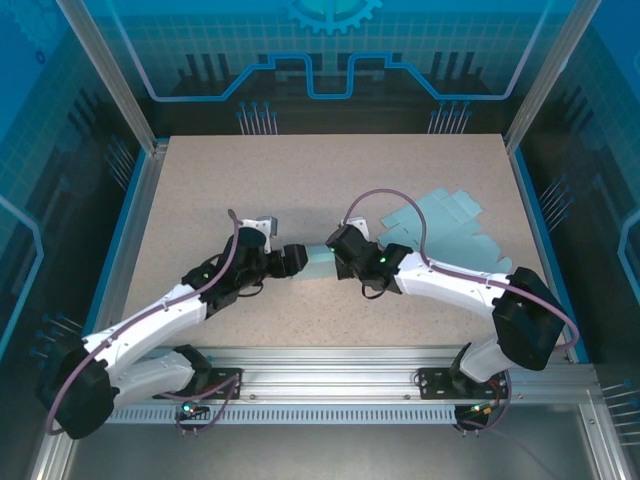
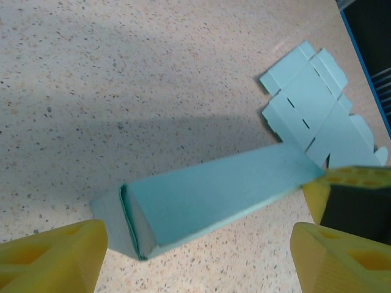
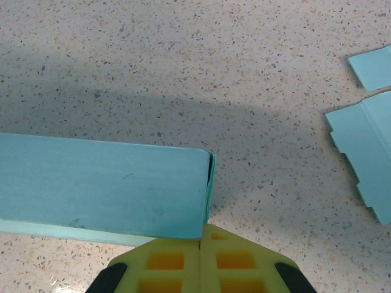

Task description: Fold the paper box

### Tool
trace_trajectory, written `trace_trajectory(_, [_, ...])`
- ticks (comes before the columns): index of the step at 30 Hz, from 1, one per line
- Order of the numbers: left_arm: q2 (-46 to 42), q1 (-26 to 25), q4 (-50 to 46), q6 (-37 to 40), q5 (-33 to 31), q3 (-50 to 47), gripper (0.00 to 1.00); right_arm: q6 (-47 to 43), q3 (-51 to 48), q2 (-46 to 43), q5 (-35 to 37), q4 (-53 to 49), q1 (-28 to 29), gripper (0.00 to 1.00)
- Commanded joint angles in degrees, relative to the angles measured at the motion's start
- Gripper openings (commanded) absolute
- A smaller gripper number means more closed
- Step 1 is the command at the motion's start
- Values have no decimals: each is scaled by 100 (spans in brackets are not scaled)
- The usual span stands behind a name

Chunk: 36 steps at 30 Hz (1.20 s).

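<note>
Arm appearance, both units
White shells, black joints and looped purple cables (image 1: pixel 385 191) are seen on left arm (image 1: pixel 150 325) and right arm (image 1: pixel 450 285); jaws are moulded yellow.

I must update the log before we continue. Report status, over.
Left pincer open at one end of the long light-blue folded paper box. Right pincer shut on its other end. Flat light-blue paper cut-outs lie apart; nothing blocking.

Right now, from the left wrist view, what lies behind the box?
Flat paper blanks lie on the table beyond the far end of the box. The right gripper, shut on that end, hides their nearest corner.
</note>
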Motion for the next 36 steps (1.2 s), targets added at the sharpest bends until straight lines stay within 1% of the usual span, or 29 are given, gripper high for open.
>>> trace_trajectory(1, [356,170,-51,-279,-12,241,79,-34,72,167,15,-364,120,0])
trace_trajectory(2, [439,199,-38,-287,10,241,76,-25,68,168,19,-368,125,0])
trace_trajectory(4, [574,273,26,-334,88,183,67,-8,73,168,38,-378,131,0])
trace_trajectory(10, [744,308,121,-473,213,-101,57,-11,73,175,27,-378,139,0])
trace_trajectory(17, [959,313,627,-748,317,-599,38,-16,106,203,-18,-412,145,0])
trace_trajectory(20, [1112,301,824,-814,307,-786,34,-34,125,185,-109,-395,141,9])
trace_trajectory(23, [1215,299,989,-885,263,-929,30,-43,132,123,-265,-385,145,22])
trace_trajectory(25, [1229,299,1061,-915,207,-1017,28,-43,177,71,-342,-436,139,33])
trace_trajectory(26, [1223,290,1081,-928,179,-1044,27,-37,218,34,-384,-476,136,36])
trace_trajectory(31, [1187,247,1114,-885,48,-1102,26,-26,332,-204,-566,-546,123,51])
trace_trajectory(36, [1268,178,1265,-885,23,-1121,25,126,378,-484,-935,-374,19,61])
